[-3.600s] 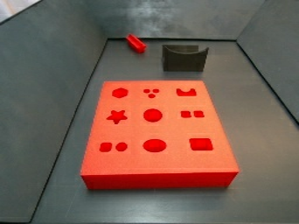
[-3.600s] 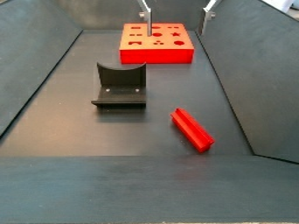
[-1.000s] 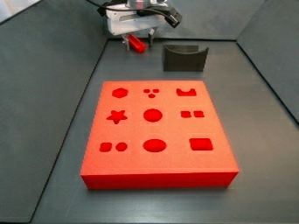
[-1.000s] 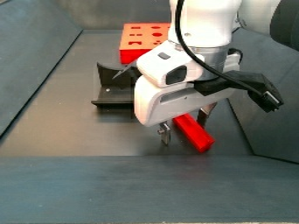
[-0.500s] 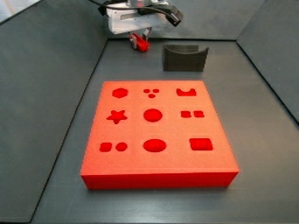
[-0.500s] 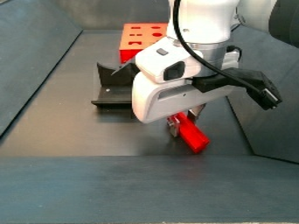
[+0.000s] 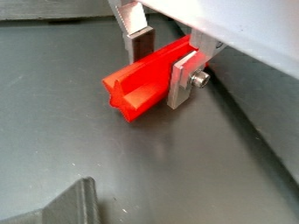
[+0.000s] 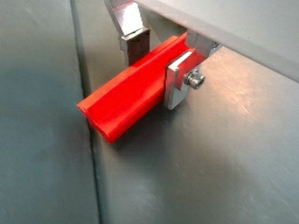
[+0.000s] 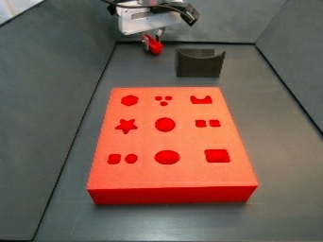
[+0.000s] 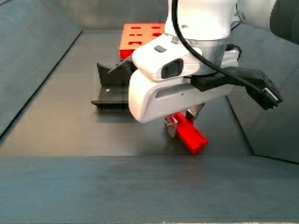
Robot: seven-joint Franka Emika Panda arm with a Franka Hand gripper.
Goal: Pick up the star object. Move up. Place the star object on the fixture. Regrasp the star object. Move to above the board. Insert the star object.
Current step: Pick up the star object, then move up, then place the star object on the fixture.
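- While the board (image 9: 172, 144) lies flat on the grey floor (image 9: 284, 189), its recessed holes (hexagon, star, circles, squares, rectangle) all sit vacant in a side view; in a side view it is partly hidden behind the arm, its left half showing (image 10: 138, 34).
- The fixture (image 9: 198, 63) stands on the floor past the board's far right corner, U-notch on top with nothing in it; it is also partly visible behind the arm in a side view (image 10: 114, 85).
- The star object (image 7: 146, 79) is clamped in the hand (image 7: 160, 63), one silver finger (image 7: 184, 77) pressed flat on one side face, the second finger with its dark pad (image 7: 140, 44) on the opposite side.
- In both wrist views the red peg sticks out well past the fingers, star-shaped end toward the camera (image 8: 128, 96).
- Hand is narrow, closed onto the peg; grip sits toward the peg's far end.
- In a side view the hand (image 9: 153, 38) is at the far end of the bin, left of the fixture, with a bit of red peg (image 9: 154, 43) showing beneath it.
- In a side view the white arm body (image 10: 176, 83) hangs low over the floor, the peg (image 10: 186, 134) angled beneath it, right of the fixture from that angle.
- Cannot tell whether the peg is touching the floor or just off it.
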